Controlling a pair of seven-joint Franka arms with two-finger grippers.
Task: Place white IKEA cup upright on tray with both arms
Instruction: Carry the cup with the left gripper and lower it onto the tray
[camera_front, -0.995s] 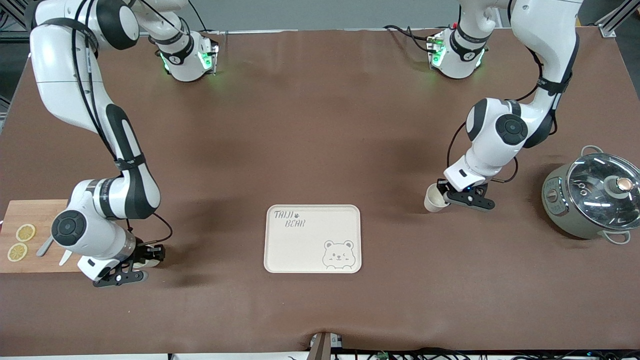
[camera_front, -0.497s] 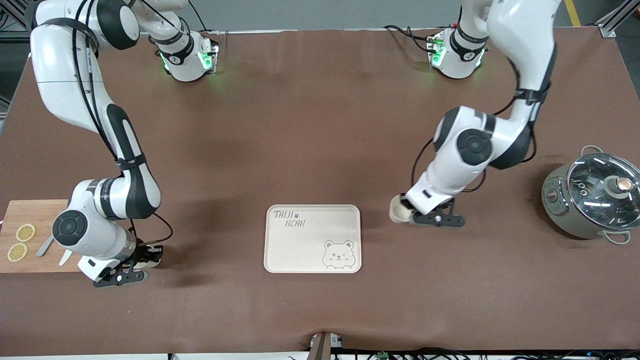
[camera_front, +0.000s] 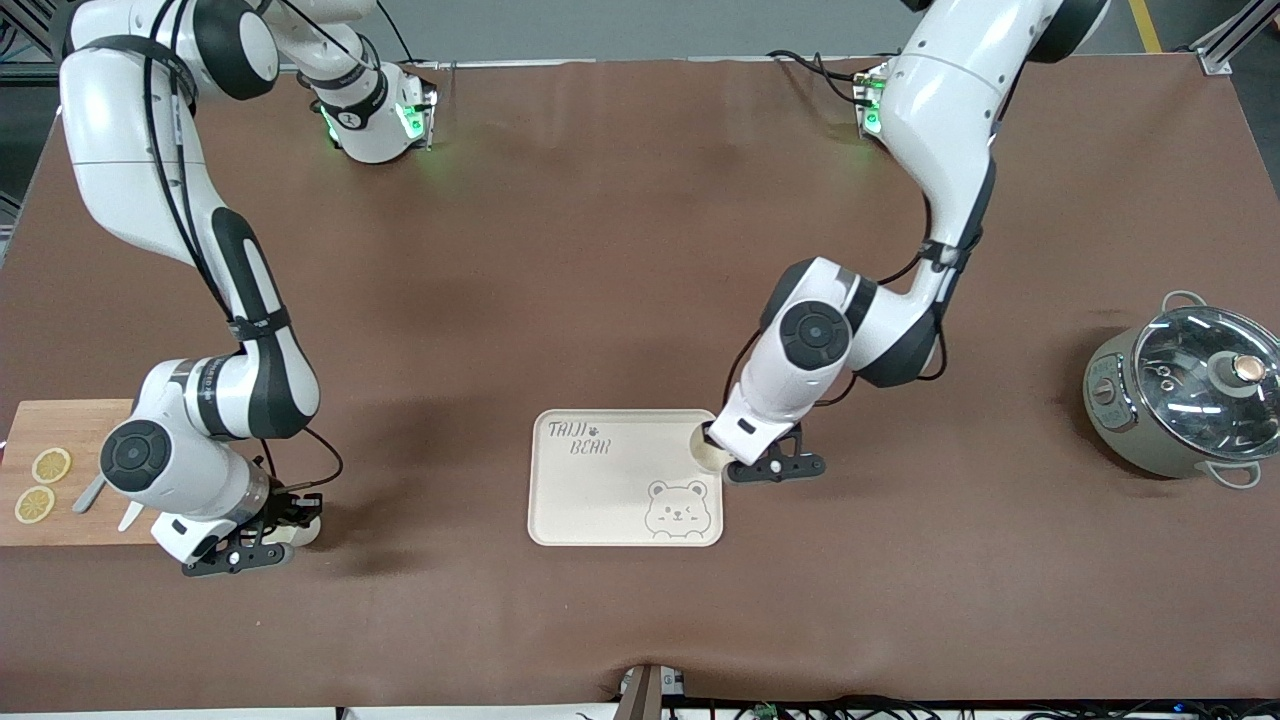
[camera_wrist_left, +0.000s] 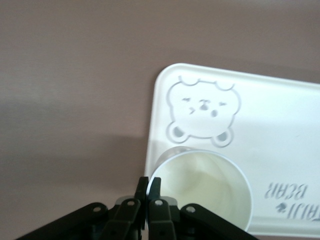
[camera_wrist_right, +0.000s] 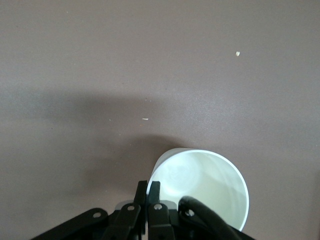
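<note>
The cream tray (camera_front: 600, 495) with a bear print lies mid-table, near the front camera. My left gripper (camera_front: 714, 447) is shut on the rim of an upright white cup (camera_front: 706, 455) over the tray's edge toward the left arm's end. In the left wrist view, that gripper (camera_wrist_left: 149, 182) pinches the cup (camera_wrist_left: 205, 185) wall above the tray (camera_wrist_left: 280, 120), close to the bear face. I cannot tell whether the cup touches the tray. My right gripper (camera_front: 292, 520) is shut on the rim of a second white cup (camera_front: 306, 531) beside the cutting board. The right wrist view shows this gripper (camera_wrist_right: 148, 186) and cup (camera_wrist_right: 205, 187) over bare table.
A wooden cutting board (camera_front: 70, 420) with two lemon slices (camera_front: 50, 465) and utensils lies at the right arm's end of the table. A grey pot with a glass lid (camera_front: 1190, 390) stands at the left arm's end. Brown table mat surrounds the tray.
The left arm has carried its cup from near the pot's side across to the tray's edge. The right arm has only shifted slightly beside the cutting board.
</note>
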